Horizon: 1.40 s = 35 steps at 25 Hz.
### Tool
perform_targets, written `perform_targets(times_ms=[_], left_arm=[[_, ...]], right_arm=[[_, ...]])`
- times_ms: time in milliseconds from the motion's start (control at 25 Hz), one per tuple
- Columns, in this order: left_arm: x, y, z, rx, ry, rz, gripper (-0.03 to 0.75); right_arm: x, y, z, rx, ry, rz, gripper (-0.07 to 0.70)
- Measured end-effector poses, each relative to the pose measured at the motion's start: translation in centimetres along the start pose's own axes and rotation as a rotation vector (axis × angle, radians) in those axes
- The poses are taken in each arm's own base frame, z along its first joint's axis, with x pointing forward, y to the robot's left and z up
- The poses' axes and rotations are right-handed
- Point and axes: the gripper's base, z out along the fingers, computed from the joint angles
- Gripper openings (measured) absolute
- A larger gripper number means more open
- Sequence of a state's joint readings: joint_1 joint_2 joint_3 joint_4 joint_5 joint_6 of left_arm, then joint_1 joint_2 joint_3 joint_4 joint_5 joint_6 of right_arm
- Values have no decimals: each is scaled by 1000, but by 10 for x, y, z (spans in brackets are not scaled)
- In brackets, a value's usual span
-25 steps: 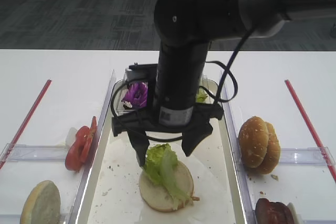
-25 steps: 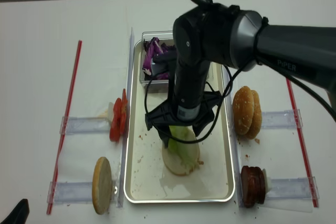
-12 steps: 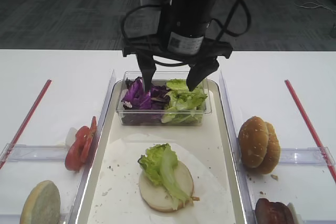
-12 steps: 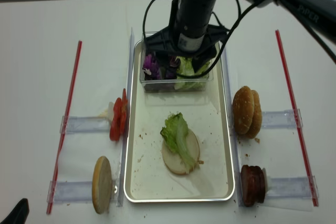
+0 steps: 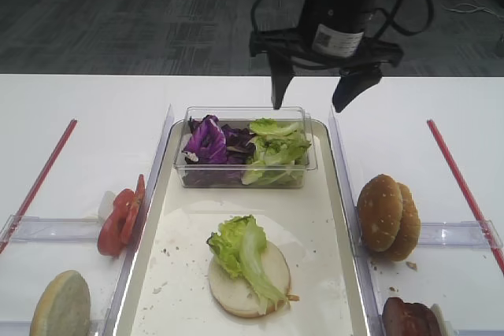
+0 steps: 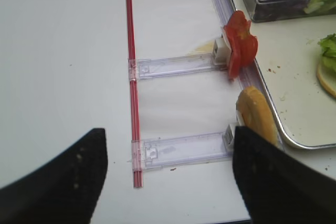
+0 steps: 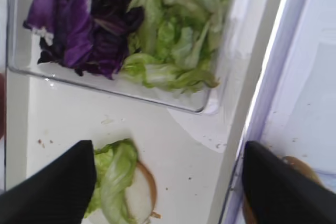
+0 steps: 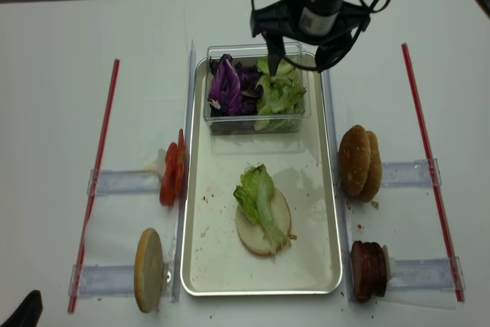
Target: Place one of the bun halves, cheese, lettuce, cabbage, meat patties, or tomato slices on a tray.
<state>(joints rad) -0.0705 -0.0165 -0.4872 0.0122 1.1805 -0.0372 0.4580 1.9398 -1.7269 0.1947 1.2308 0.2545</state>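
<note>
The right gripper (image 5: 314, 90) hung above the far end of the tray (image 5: 339, 218), over the right part of the clear tub (image 5: 244, 179), its jaws spread wide and grasping nothing. In the right wrist view its two dark fingertips (image 7: 52, 187) framed the tub and the tray floor below, with nothing between them. On the tray (image 8: 195, 227) lay a pale bun half (image 5: 264, 277), cut face up, and one lettuce leaf (image 5: 240, 248) rested across it, hanging over its left edge. The tub (image 8: 256, 124) sat at the tray's far end and held purple cabbage (image 5: 206, 141) on the left and more green lettuce (image 5: 276, 151) on the right. On the white surface (image 5: 94, 116) left of the tray, tomato slices (image 5: 122, 218) stood on edge against a clear holder, and nearer the camera another bun half (image 5: 61, 304) stood on edge. Right of the tray, sesame-topped bun halves (image 5: 387, 216) stood together on edge, and the meat patties (image 8: 369, 269) sat in the near right corner. A red strip (image 8: 96, 181) ran along the surface on the left and another red strip (image 8: 429, 166) on the right. The left gripper (image 6: 168, 177) hovered over the left side of the surface, beside the tomato slices (image 6: 239, 48) and the standing bun half (image 6: 257, 121); its jaws stood apart and held nothing.
</note>
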Motion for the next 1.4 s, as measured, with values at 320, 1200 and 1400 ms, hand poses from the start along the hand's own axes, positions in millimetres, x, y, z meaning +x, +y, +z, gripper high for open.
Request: perform_targets(times_ms=[320,1200,1400], left_arm=[[0,0,0,0,0,0,501],[0,0,0,0,0,0,501],[0,0,0,0,0,0,501]], right_arm=[[-18,-67,-13,77,-45,83,573],[-24,-170,-37,204,-88,201,573],[-16,-166,-45,188,-93,192,573]])
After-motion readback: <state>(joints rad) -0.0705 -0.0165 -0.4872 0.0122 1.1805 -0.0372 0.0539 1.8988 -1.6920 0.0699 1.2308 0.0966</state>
